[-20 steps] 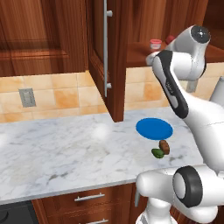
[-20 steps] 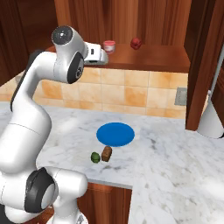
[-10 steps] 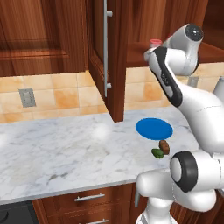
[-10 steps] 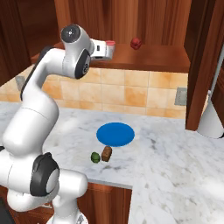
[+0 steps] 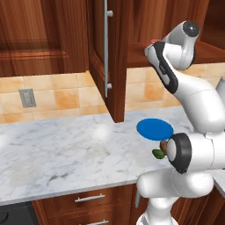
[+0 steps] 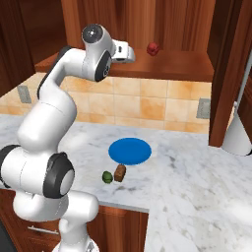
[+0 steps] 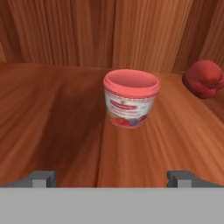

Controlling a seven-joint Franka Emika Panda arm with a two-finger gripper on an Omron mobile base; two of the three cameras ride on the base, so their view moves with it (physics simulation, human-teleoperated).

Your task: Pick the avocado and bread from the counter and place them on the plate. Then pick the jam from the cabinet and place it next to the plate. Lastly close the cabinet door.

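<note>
Kitchen's all dark reddish wood up top, orange tile behind, and white veined marble counter (image 6: pixel 197 182) below. Going left to right in the right base view: your arm reaches up into the open cabinet (image 6: pixel 167 66), with the gripper (image 6: pixel 127 53) at shelf height, then a dark red round fruit (image 6: pixel 153 48) further along the shelf, and the cabinet door (image 6: pixel 227 74) swung open on the far right. Down on the counter the avocado (image 6: pixel 107 176) and bread (image 6: pixel 119 172) sit close together just in front of the plate (image 6: pixel 130 150), not on it, so by the look of it that part isn't done.

In the hand view the jam (image 7: pixel 131 97) stands upright on the shelf, roughly centred between your fingertips (image 7: pixel 41 178) but not between them yet. Jaws are spread wide, holding nothing.

If you're going for the jar now, my take:
- Push straight ahead along the shelf until the jar body sits between the fingers; don't drift right, the fruit (image 7: pixel 205 78) is close on that side.
- Stay level and grip around the middle of the body, below the lid rim, so it doesn't tip or pop out.
- Close gently, lift slightly off the shelf before backing out.

Label-wise, there's a white band with a red strip and a berry picture, but the writing is too blurry to read. No brand I can make out.
</note>
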